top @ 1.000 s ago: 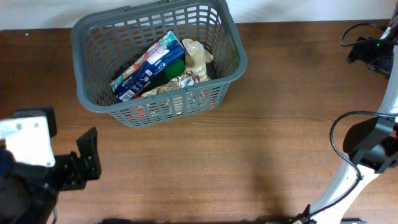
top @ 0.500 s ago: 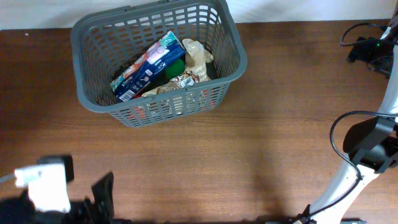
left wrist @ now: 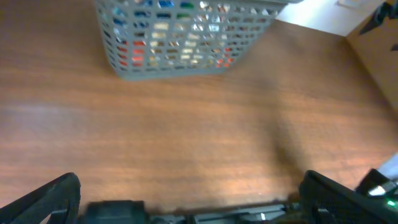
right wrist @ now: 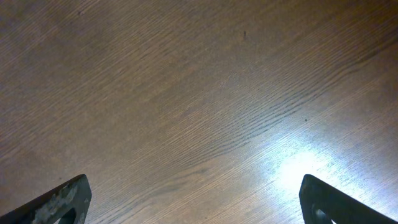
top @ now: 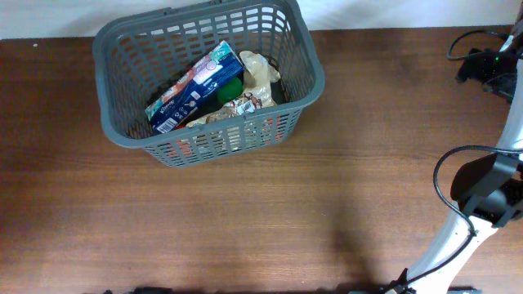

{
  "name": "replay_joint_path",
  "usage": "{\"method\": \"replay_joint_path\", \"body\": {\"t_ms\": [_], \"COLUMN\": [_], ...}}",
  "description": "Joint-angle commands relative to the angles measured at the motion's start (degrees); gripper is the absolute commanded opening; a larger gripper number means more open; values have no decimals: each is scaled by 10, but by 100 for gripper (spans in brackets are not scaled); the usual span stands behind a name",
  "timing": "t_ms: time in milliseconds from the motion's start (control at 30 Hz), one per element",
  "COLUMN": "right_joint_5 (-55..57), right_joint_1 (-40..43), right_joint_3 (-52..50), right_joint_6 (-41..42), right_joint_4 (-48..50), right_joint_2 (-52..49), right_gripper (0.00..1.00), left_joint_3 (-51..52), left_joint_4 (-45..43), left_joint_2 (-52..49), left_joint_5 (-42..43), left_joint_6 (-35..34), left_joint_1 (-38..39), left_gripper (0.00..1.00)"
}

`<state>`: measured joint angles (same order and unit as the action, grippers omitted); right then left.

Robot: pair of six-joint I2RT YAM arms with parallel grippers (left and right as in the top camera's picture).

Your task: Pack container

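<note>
We judge the container (top: 122,90), standing on the table (top: 245,229) with a blue box (top: 196,86) and packets (top: 260,73) inside it, packed, which is why our left gripper (left wrist: 186,199) and right gripper (right wrist: 199,202) hang well clear of it, jaws spread wide, holding nothing.

Robotics lab setup: cabled white arm (top: 448,235) at a wood-grain table (top: 245,220)
</note>
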<state>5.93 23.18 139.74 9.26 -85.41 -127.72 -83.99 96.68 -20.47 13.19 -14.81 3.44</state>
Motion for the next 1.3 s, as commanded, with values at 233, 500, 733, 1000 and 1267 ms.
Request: {"method": "replay_joint_path", "body": {"t_ms": [233,500,733,1000,1267], "right_joint_5": [1,1,1,1,1], "right_joint_1": [1,1,1,1,1], "right_joint_3": [-1,-1,-1,-1,-1], "right_joint_6": [7,7,7,7,7], "right_joint_4": [1,1,1,1,1], "right_joint_2": [-2,-2,-2,-2,-2], "right_gripper": [99,99,99,99,99], "left_joint_3": [122,138,138,175,324], "left_joint_4": [0,-1,-128,-277,-334], "left_joint_2": [15,15,15,15,16], "left_joint_5": [23,21,18,18,18], "left_joint_6": [-23,-23,-7,254,299], "left_joint_1": [-2,-2,-2,-2,-2], "left_gripper": [99,99,99,99,99]}}
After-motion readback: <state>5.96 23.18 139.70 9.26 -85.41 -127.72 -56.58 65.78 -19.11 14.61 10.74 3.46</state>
